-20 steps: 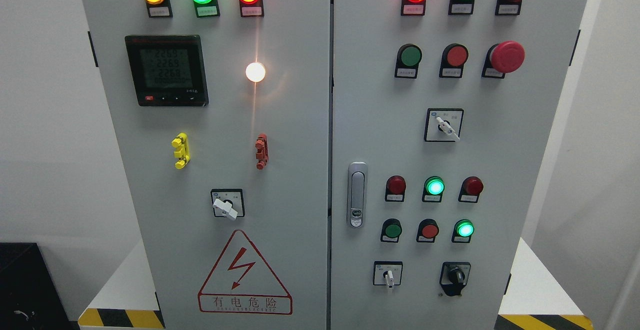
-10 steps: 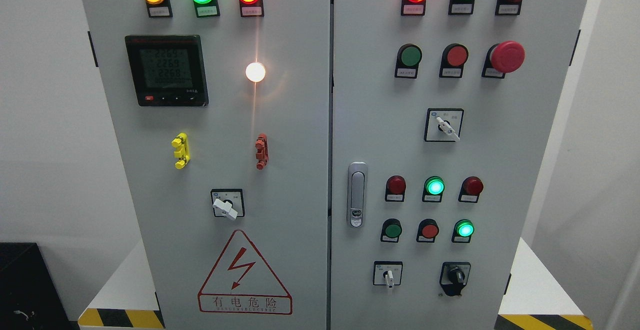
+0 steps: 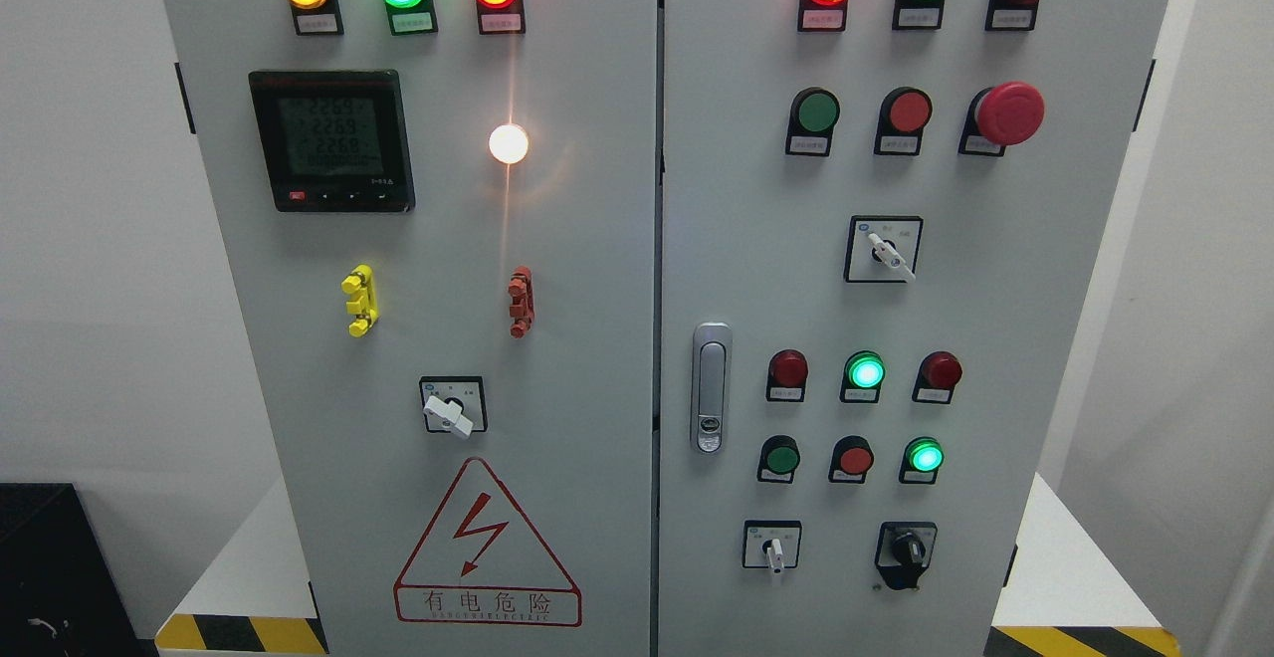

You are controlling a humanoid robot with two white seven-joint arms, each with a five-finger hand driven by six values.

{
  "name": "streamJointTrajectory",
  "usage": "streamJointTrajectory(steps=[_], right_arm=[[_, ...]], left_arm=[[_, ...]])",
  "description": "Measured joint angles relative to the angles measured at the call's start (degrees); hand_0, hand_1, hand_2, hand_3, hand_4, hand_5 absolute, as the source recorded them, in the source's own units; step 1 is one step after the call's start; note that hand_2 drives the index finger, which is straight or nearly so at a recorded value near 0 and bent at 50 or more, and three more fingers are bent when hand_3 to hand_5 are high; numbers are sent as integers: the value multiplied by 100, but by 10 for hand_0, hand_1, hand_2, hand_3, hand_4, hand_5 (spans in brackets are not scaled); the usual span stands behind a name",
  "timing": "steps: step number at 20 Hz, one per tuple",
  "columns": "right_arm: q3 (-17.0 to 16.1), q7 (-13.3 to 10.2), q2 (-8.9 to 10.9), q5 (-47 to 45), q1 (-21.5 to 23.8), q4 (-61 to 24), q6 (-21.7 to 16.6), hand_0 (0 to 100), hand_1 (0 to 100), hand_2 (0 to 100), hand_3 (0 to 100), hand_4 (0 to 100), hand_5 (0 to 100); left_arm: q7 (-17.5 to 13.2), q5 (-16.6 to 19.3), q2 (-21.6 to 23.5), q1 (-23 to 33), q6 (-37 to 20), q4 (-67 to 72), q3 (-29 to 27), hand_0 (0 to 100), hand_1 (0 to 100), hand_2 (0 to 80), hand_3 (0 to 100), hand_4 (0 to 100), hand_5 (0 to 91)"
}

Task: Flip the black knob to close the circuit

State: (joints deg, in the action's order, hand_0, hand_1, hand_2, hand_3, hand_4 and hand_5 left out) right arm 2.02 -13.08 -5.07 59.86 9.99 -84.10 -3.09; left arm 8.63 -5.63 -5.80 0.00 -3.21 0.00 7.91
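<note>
Hands: neither in view, state cannot be told. Black knob (image 3: 907, 547): lower right of the cabinet's right door (image 3: 995, 319), right of a white-handled selector switch (image 3: 772, 547), below a lit green lamp (image 3: 926, 457).

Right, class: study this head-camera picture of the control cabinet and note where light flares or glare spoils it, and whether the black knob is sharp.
Head view: the round white lamp blooms and throws a vertical streak up and down the grey left door; the lit green lamps wash out at their centres; the black rotary knob at the lower right is sharp and evenly lit; no hand in frame.
</note>
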Motion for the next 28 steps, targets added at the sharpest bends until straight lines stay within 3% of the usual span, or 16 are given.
streamJointTrajectory(steps=[15,28], right_arm=[[-157,-67,-34,783,-497,-534,228,0,0,836,996,855,891],[-362,123,-41,1180,-1233,-541,462,0,0,829,998,850,894]], left_arm=[[0,0,0,0,0,0,0,120,556,0,0,0,0],[0,0,0,0,0,0,0,120,556,0,0,0,0]])
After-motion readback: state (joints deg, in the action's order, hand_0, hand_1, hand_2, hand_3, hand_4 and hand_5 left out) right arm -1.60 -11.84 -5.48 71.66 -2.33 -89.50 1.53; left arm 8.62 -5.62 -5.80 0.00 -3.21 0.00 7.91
